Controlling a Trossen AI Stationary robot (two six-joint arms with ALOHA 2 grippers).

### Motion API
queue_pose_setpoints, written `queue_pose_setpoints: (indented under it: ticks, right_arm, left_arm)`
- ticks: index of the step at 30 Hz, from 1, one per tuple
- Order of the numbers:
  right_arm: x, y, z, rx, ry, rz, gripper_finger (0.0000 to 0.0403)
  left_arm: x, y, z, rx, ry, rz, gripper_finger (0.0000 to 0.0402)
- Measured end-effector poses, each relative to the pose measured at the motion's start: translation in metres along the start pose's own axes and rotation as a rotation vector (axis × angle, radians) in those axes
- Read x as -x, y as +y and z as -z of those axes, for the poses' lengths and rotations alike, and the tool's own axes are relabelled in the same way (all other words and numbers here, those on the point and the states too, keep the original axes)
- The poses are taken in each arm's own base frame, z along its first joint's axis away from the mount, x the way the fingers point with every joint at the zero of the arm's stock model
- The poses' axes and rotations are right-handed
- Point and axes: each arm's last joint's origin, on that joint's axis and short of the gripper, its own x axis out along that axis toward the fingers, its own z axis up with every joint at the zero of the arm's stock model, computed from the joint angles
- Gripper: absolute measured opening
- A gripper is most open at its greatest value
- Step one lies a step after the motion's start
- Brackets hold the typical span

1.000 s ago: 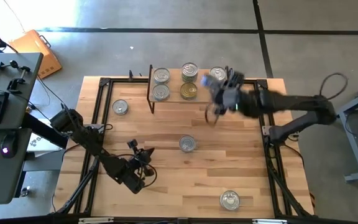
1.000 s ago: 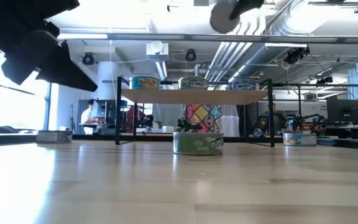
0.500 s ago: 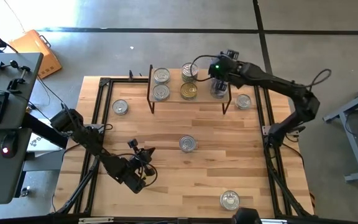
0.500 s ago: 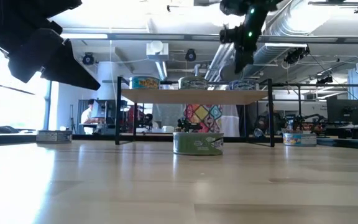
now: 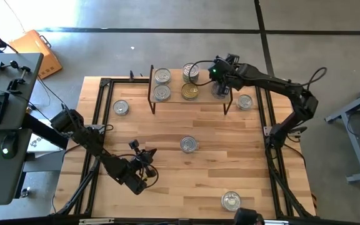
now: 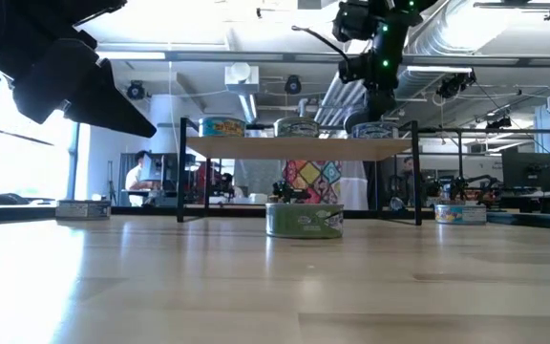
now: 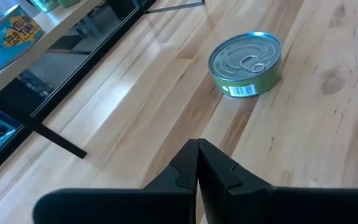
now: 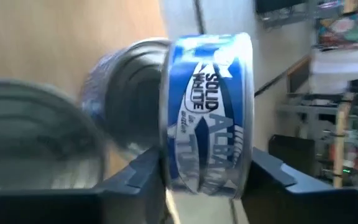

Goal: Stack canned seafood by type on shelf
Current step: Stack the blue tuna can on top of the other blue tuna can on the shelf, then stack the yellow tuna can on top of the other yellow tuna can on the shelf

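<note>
Left tool [image 5: 144, 177]: positioned at about 7 o'clock on the worktop [image 5: 167, 187], fingers [image 7: 194, 163] pressed fully together, nothing held. Its wrist view faces a green-sided tin [image 7: 246, 64] standing alone near the worktop centre.

Loose tins (high view, left to right): one at 10 o'clock beside the shelf's left end [image 5: 121, 107], the centre tin [image 5: 188, 144], one at 5 o'clock [image 5: 231, 200], one at 2 o'clock just off the shelf's right end [image 5: 245, 102].

Shelf [image 5: 174, 95]: at 12 o'clock, carrying two silver-lidded tins at its left [image 5: 162, 76], then one silver-lidded [image 5: 190, 72] and one gold-lidded tin [image 5: 190, 92].

Right tool [image 5: 221, 85]: over the shelf's right end, jaws part-open with a blue-labelled tin [image 8: 207, 115] between them (contact with the pads cannot be confirmed). That tin has other tins beside it.
</note>
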Motion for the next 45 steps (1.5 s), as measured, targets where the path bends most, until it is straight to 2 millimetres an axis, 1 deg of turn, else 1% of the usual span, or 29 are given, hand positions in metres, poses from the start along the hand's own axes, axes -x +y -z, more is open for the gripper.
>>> queue_pose_setpoints:
  ticks: [3,5,11,16,19,24,25,27,29,32,34,36,38,41,43,45]
  right_arm:
    - [0.000,0.003,0.001,0.023,0.014,-0.018,0.0202]
    - [0.002,0.005,0.001,0.032,0.015,-0.021,0.0217]
    - [0.004,0.006,0.002,0.045,0.019,-0.025,0.0226]
    - [0.011,-0.001,0.001,0.043,0.018,-0.034,0.0227]
    - [0.024,-0.010,-0.001,0.012,-0.056,-0.108,0.0228]
    - [0.056,-0.029,0.000,-0.118,-0.232,-0.237,0.0228]
    - [0.062,-0.030,0.001,-0.148,-0.272,-0.276,0.0228]
    - [0.074,-0.026,0.004,-0.181,-0.357,-0.374,0.0229]
    - [0.084,-0.012,0.009,-0.170,-0.441,-0.474,0.0229]
    - [0.093,0.022,0.016,-0.163,-0.534,-0.560,0.0229]
    - [0.102,0.050,0.023,-0.173,-0.607,-0.603,0.0229]
    - [0.112,0.080,0.027,-0.191,-0.718,-0.659,0.0229]
    - [0.118,0.116,0.034,-0.188,-0.832,-0.724,0.0229]
    - [0.129,0.166,0.047,-0.134,-1.011,-0.801,0.0229]
    - [0.134,0.195,0.058,-0.117,-1.114,-0.825,0.0229]
    - [0.138,0.217,0.070,-0.129,-1.184,-0.818,0.0229]
  left_arm:
    - [0.000,0.000,0.000,0.000,-0.001,0.002,0.0001]
    - [0.000,-0.001,-0.001,0.006,-0.003,0.004,0.0001]
    - [0.000,-0.002,-0.001,-0.005,-0.008,0.010,0.0001]
    - [0.000,-0.002,-0.001,-0.005,-0.008,0.010,0.0001]
    - [0.000,-0.002,-0.001,-0.005,-0.008,0.010,0.0001]
    - [0.000,-0.002,-0.001,-0.004,-0.008,0.010,0.0001]
    - [0.000,-0.002,-0.001,-0.004,-0.008,0.010,0.0001]
    - [0.000,-0.002,-0.002,-0.001,-0.009,0.012,0.0001]
    - [0.000,-0.002,-0.002,0.000,-0.010,0.012,0.0001]
    - [0.000,-0.003,-0.001,0.004,-0.011,0.014,0.0001]
    - [-0.001,-0.004,-0.001,0.006,-0.011,0.015,0.0001]
    - [-0.001,-0.005,-0.001,0.004,-0.009,0.016,0.0001]
    - [-0.001,-0.005,-0.001,0.010,-0.009,0.019,0.0001]
    - [-0.002,-0.006,-0.002,0.029,-0.012,0.025,0.0001]
    - [-0.004,-0.007,-0.004,0.040,-0.016,0.028,0.0001]
    - [-0.006,-0.008,-0.007,0.052,-0.022,0.034,0.0001]
